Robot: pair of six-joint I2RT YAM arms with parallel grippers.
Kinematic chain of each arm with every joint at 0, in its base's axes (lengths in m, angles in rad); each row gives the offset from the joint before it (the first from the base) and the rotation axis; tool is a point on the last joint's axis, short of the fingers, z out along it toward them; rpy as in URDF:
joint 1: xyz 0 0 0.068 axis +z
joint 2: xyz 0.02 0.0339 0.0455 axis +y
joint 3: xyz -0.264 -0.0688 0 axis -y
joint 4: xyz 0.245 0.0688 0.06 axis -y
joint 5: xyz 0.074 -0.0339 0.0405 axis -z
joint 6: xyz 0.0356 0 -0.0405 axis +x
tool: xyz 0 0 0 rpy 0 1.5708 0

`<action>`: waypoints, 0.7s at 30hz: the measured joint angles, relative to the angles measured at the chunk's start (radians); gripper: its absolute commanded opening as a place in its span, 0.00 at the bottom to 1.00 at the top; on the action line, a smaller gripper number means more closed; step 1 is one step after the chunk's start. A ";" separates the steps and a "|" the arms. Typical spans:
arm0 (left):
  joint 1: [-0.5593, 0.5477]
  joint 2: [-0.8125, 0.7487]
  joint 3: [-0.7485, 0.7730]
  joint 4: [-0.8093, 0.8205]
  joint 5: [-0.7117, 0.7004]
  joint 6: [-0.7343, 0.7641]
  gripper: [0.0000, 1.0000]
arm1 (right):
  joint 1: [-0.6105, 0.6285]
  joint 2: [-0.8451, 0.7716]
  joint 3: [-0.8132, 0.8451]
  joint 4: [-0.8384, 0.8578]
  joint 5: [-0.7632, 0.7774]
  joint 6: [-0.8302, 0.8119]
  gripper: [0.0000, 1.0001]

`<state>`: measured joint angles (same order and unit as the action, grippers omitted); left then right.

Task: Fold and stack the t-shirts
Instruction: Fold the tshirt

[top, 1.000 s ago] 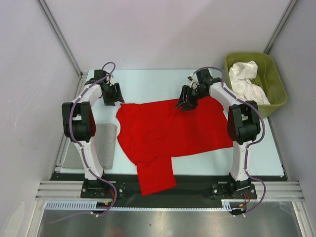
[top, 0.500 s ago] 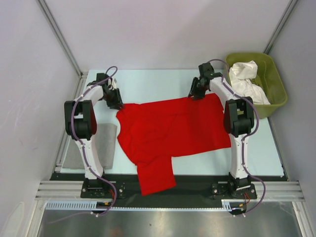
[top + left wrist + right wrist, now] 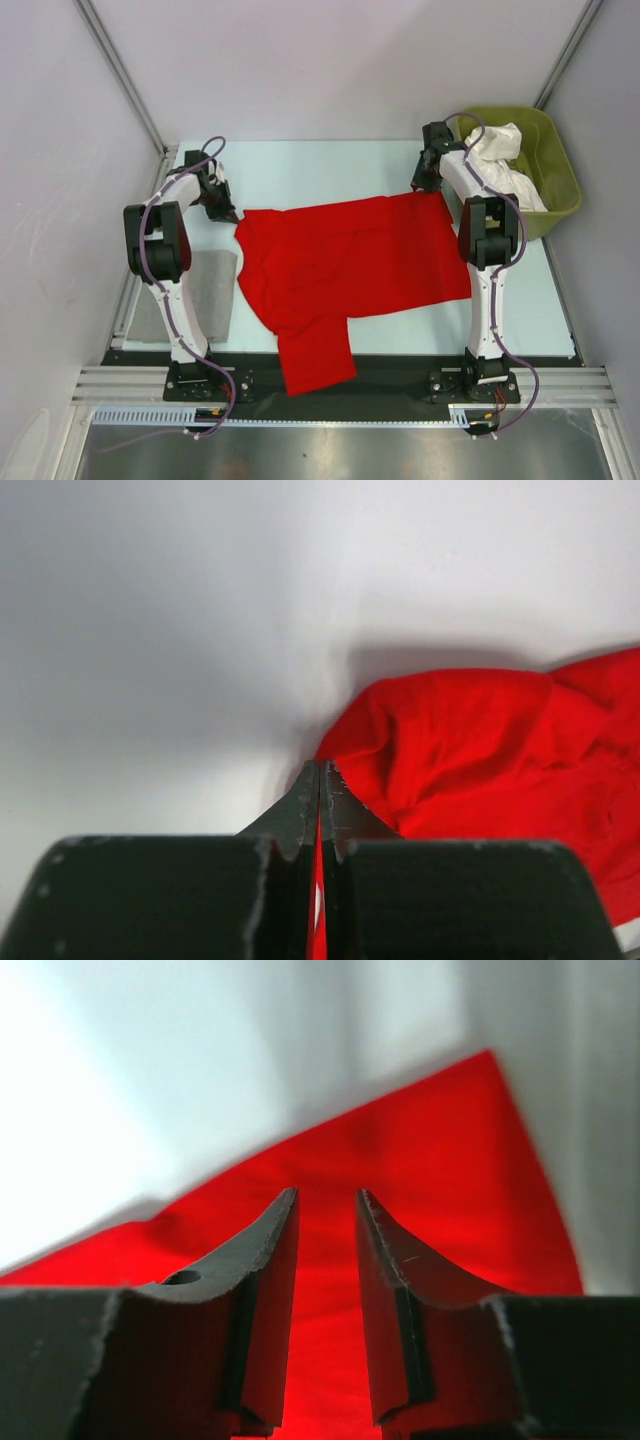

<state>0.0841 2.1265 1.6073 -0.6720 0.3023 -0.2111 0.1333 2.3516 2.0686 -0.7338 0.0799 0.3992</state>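
A red t-shirt (image 3: pixel 345 265) lies spread on the table, one part hanging over the near edge. My left gripper (image 3: pixel 226 211) (image 3: pixel 320 772) is at the shirt's far left corner and is shut, with a thin fold of red cloth (image 3: pixel 319 900) pinched between its jaws. My right gripper (image 3: pixel 426 186) (image 3: pixel 327 1196) hangs low over the far right corner. Its jaws stand a little apart, and between them I see only the red t-shirt (image 3: pixel 400 1160) lying below. White t-shirts (image 3: pixel 498 165) lie crumpled in the tub.
An olive-green tub (image 3: pixel 562 190) stands at the far right, close behind the right arm. A grey pad (image 3: pixel 203 283) lies at the left beside the left arm. White walls close in the table on three sides.
The left gripper has closed on the shirt's far left corner. The right gripper has moved right along the far edge to the far right corner, and its jaws have narrowed.
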 measured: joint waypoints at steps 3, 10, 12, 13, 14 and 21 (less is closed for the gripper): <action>0.006 0.000 0.000 0.001 -0.017 -0.011 0.00 | -0.011 0.003 0.000 -0.013 0.037 -0.017 0.34; 0.008 -0.013 0.000 0.008 0.006 -0.029 0.53 | -0.016 0.003 0.000 -0.018 0.054 -0.036 0.33; 0.008 -0.018 0.000 0.013 0.045 -0.031 0.60 | -0.016 0.003 0.000 -0.018 0.054 -0.039 0.33; 0.006 -0.020 0.000 0.016 0.063 -0.031 0.59 | -0.016 0.003 0.000 -0.018 0.053 -0.039 0.33; 0.003 -0.023 -0.001 0.020 0.079 -0.031 0.60 | -0.016 0.003 0.000 -0.018 0.053 -0.039 0.33; -0.021 -0.032 -0.018 0.029 0.097 -0.024 0.65 | -0.018 0.003 0.000 -0.018 0.043 -0.046 0.33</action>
<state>0.0631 2.0941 1.5894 -0.6430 0.3992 -0.2352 0.1158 2.3550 2.0686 -0.7517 0.1226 0.3534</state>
